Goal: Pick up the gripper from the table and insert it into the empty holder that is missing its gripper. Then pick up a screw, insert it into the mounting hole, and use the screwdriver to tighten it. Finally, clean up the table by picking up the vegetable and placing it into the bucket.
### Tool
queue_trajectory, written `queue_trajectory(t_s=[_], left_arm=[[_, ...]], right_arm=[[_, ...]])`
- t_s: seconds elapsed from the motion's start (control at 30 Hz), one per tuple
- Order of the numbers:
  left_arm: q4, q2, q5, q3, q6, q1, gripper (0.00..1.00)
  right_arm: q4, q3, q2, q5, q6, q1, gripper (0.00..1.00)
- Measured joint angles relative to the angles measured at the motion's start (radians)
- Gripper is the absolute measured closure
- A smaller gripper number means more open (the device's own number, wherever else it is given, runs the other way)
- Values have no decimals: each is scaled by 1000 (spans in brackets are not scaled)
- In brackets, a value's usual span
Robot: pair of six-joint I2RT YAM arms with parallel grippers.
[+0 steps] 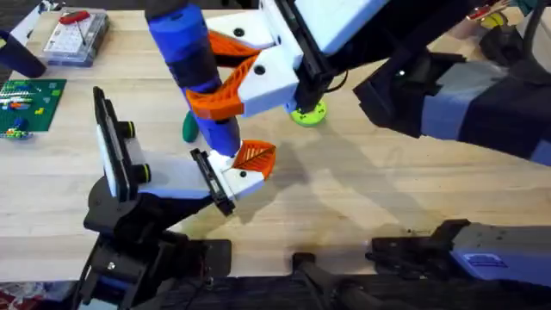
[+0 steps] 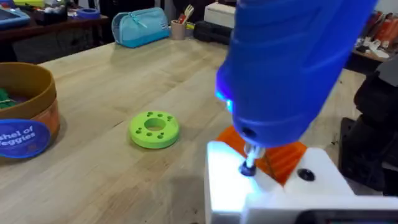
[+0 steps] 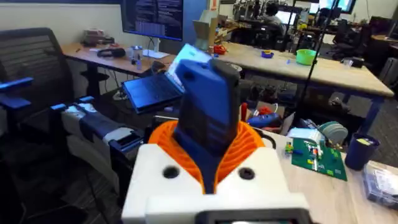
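Screwdriver (image 1: pixel 196 73) stands clamped in the right gripper (image 1: pixel 225 96), tip on the white gripper (image 1: pixel 244 172); left pincer is shut.

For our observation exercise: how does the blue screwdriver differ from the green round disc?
The screwdriver is blue, long and stands tilted in the right gripper, tip down on the white gripper block; the green disc is flat, round, holed and lies untouched on the table. Both look plastic.

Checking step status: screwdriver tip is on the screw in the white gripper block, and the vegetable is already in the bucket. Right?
Not quite. The screwdriver tip is on the screw in the white gripper block, but the vegetable lies on the table, as the overhead view shows, not in the bucket.
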Motion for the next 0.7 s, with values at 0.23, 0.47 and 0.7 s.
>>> queue_trajectory(t_s=[0.23,0.47,0.7], left_arm=[[0,0,0,0,0,0,983],[0,0,0,0,0,0,983],[0,0,0,0,0,0,983]], right_arm=[[-1,0,9,2,-3,0,954],[0,0,9,3,-3,0,955],[0,0,9,3,-2,0,954]])
